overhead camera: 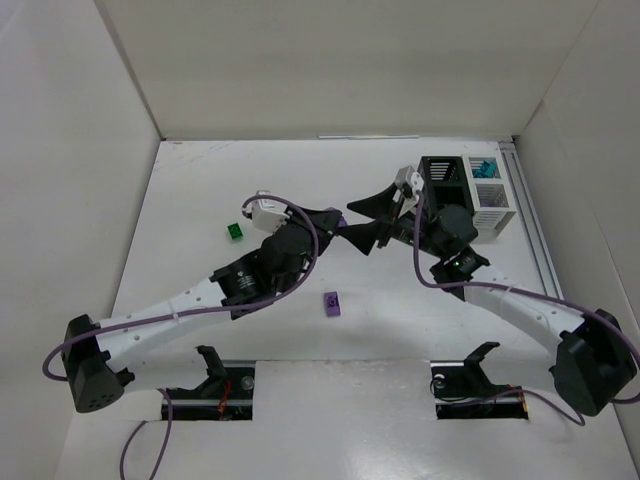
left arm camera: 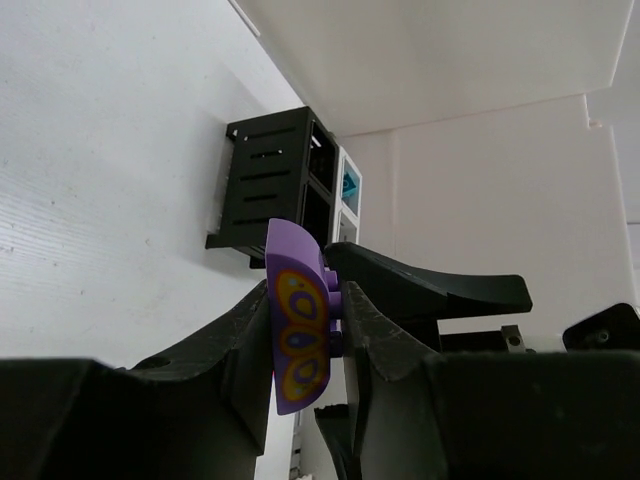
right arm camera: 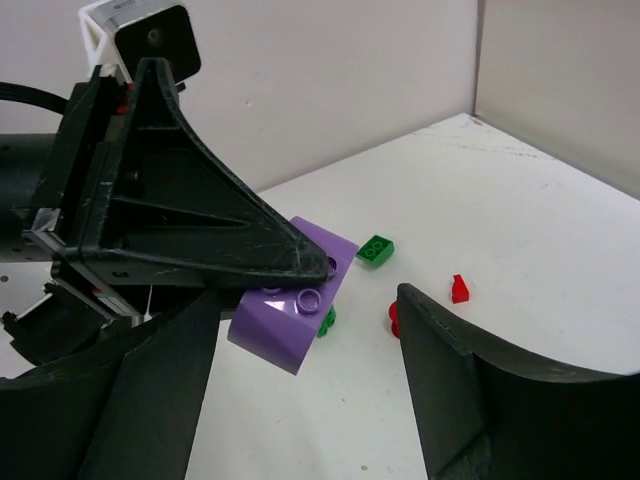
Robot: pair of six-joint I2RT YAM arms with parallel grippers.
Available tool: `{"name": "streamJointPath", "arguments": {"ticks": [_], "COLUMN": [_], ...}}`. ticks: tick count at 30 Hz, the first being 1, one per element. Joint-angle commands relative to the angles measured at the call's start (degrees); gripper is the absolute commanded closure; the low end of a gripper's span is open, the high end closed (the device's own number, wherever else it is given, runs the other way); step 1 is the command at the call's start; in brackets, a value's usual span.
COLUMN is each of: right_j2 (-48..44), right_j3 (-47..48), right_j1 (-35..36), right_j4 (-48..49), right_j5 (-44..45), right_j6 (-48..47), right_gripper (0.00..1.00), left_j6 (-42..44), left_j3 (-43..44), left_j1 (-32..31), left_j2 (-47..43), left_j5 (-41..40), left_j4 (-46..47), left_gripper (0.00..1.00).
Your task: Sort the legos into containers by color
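Observation:
My left gripper (left arm camera: 308,335) is shut on a purple lego (left arm camera: 296,330) with an orange butterfly print, held above the table. In the right wrist view this purple lego (right arm camera: 295,300) hangs between the fingers of my right gripper (right arm camera: 310,300), which stands open around it with gaps on both sides. From above, both grippers meet at mid-table, left (overhead camera: 345,228) and right (overhead camera: 368,222). The containers (overhead camera: 465,188) stand just behind at the right; one holds teal legos (overhead camera: 485,168). Another purple lego (overhead camera: 332,303) and a green one (overhead camera: 233,231) lie on the table.
Under the grippers lie two green legos (right arm camera: 376,250) (right arm camera: 325,320) and two red ones (right arm camera: 460,288) (right arm camera: 393,318). The black bins (left arm camera: 270,190) show beyond the held piece in the left wrist view. White walls enclose the table on three sides.

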Motion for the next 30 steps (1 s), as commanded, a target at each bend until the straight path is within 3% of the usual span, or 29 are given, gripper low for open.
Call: {"name": "streamJointPath", "arguments": {"ticks": [1,9,11,12,15,16,19,20,23,26,29,30], "right_j2": [0.4,4.7,5.8,5.8,5.8,5.8,5.8,6.4,7.0,7.0,7.0,6.5], "right_j3": [3.2,7.3,7.3,7.8,7.8,8.3,8.3,9.0,9.6,9.7,9.7,9.7], "right_j1": [0.4,0.4,0.4,0.4,0.4,0.4,0.4,0.4,0.4,0.4,0.4,0.4], "right_j4": [0.5,-1.5,-1.5,-1.5,-1.5,-1.5,-1.5,-1.5,-1.5,-1.5,-1.5,-1.5], "right_j5": [0.3,-3.0,-3.5,-4.1,-4.1,-4.7,-6.4,-7.1,-8.9,-9.6,-9.6,-9.6], "right_j6": [-0.3,-1.6,-1.6,-1.6,-2.1,-2.1,-2.1,-2.1,-2.1,-2.8,-2.8,-3.3], "right_gripper": [0.24,0.19,0.24,0.28,0.53,0.67,0.69,0.78,1.0,1.0,1.0,1.0], "left_j6": [1.7,4.3,4.3,5.0,5.5,5.5,6.3,6.3,7.9,9.4,9.5,10.1], "left_j3": [-1.2,-2.3,-2.8,-3.5,-3.5,-3.5,-3.5,-3.5,-3.5,-3.5,-3.5,-3.5], "left_j1": [-0.9,-0.9,-1.4,-1.4,-1.4,-1.4,-1.4,-1.4,-1.4,-1.4,-1.4,-1.4], "left_j2": [-2.1,-3.1,-3.7,-3.7,-3.7,-3.7,-3.7,-3.7,-3.7,-3.7,-4.3,-4.3], "left_j5": [-2.5,-1.9,-1.4,-2.0,-2.0,-2.0,-2.0,-2.0,-2.0,-1.5,-1.0,-1.0], "left_j4": [5.2,9.3,9.9,10.8,10.8,10.8,12.1,12.1,12.7,12.7,12.7,12.7], "left_gripper": [0.81,0.81,0.81,0.81,0.81,0.81,0.81,0.8,0.67,0.56,0.3,0.26]}}
